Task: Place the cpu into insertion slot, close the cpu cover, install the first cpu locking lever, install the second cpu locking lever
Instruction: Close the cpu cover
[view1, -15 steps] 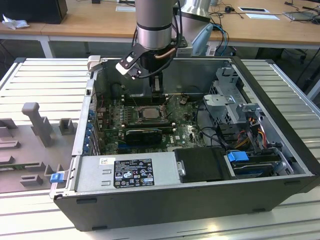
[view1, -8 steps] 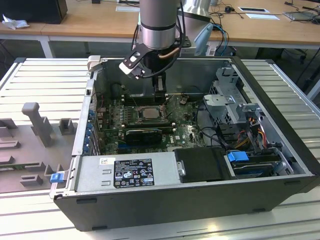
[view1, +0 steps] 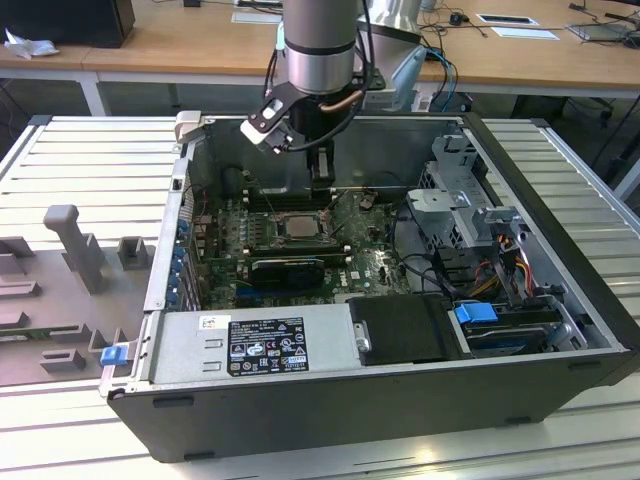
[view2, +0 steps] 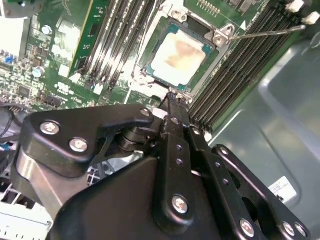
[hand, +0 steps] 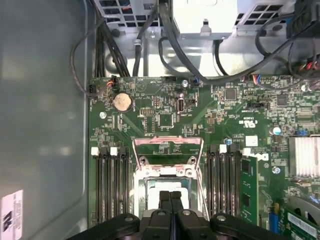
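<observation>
Cpu (view2: 177, 57) lies flat in the insertion slot (view2: 150, 52), pale metal top up. It is square, so it has no long axis; its edges run parallel to the black memory slots (hand: 112, 185) that flank the socket on both sides. The cpu cover (hand: 167, 141) is not closed. It stands swung up from the socket on the side toward the coin cell (hand: 122, 102), and green board shows through its window. A thin locking lever (view2: 265, 34) sticks out from one corner of the socket and lies across the memory slots.

The gripper (hand: 170, 194) hangs straight above the cpu. Its fingers (hand: 164, 200) are pressed together with nothing between them, and their tips are over the chip's edge in the second wrist view.

The open computer case (view1: 350, 410) lies on its side on a ribbed metal table (view1: 90, 160). Inside it are the green motherboard (view1: 370, 265), a grey power supply (view1: 180, 350) along the near wall, a metal drive cage (view1: 470, 175) toward the exterior view's right, and bundles of cable.

The power supply carries a black-and-white label (view1: 268, 345). A white sticker (hand: 11, 210) sits on the case wall beside the board, and white print dots the board itself; little of this can be read.
</observation>
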